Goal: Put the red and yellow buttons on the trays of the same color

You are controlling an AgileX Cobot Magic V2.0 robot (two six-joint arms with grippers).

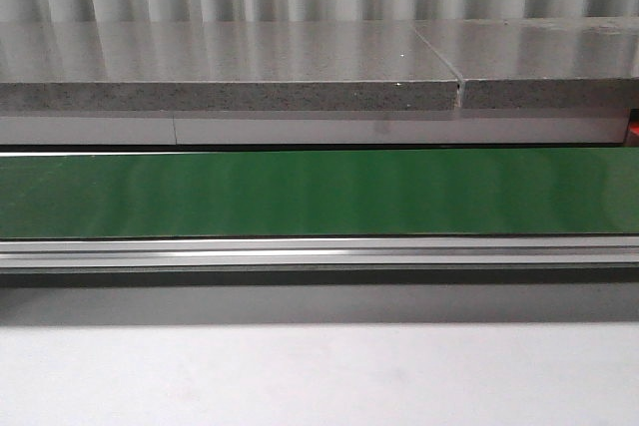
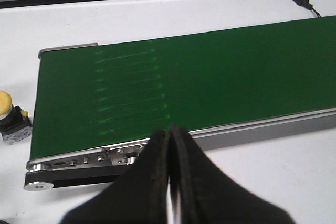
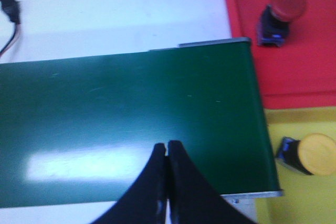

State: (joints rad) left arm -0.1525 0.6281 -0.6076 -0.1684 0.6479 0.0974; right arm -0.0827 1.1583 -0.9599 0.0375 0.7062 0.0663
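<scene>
A red button [image 3: 281, 13] stands on the red tray [image 3: 310, 66] in the right wrist view. Beside it, a yellow button [image 3: 310, 155] lies on its side on the yellow tray [image 3: 304, 203]. Another yellow button [image 2: 9, 116] sits on the white table past the end of the green belt [image 2: 199, 77] in the left wrist view. My left gripper [image 2: 170, 132] is shut and empty, over the belt's near rail. Shut and empty too, my right gripper [image 3: 167, 148] hangs over the green belt [image 3: 131, 124]. Neither gripper shows in the front view.
The front view shows the green conveyor belt [image 1: 319, 192], its metal rail [image 1: 319, 251] and a grey stone slab [image 1: 230, 77] behind. A black cable plug [image 2: 303, 1] lies on the table beyond the belt, and the cable plug [image 3: 10, 10] shows again in the right wrist view.
</scene>
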